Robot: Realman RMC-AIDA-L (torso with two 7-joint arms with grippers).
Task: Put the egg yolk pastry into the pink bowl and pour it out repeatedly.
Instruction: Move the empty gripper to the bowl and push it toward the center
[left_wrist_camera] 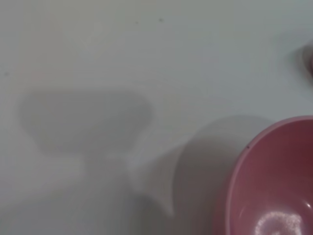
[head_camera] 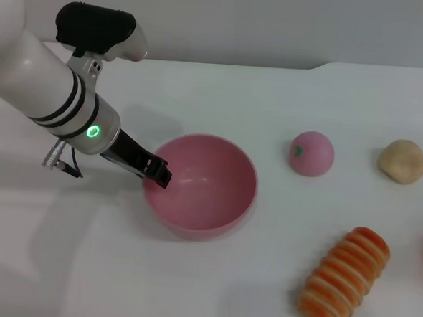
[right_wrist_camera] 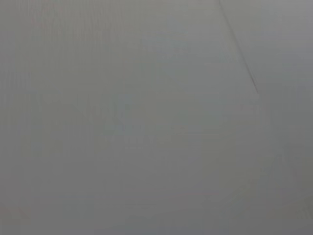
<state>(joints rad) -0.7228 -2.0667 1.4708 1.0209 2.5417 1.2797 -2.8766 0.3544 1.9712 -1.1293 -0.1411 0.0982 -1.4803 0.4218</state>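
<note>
Head view is showing the left hand [head_camera: 157,172] reaching down to the near-left rim of the round, smooth pink plastic bowl [head_camera: 218,170], its dark fingers seeming to be pinching that rim, though I cannot tell for sure whether they are together on it. The bowl is sitting upright and empty on the white worktop [head_camera: 189,286]. The small, matte, pale beige egg yolk pastry [head_camera: 402,161] is lying well apart from the hand, far beyond the bowl, past a small pink ball with a green mark [head_camera: 312,153]; an orange-and-cream striped oblong roll [head_camera: 344,277] is resting nearer the front. The right hand is not showing. Judging from this, steadying the bowl firmly at the rim without tipping it is mattering most while the left hand is closing on it.
</note>
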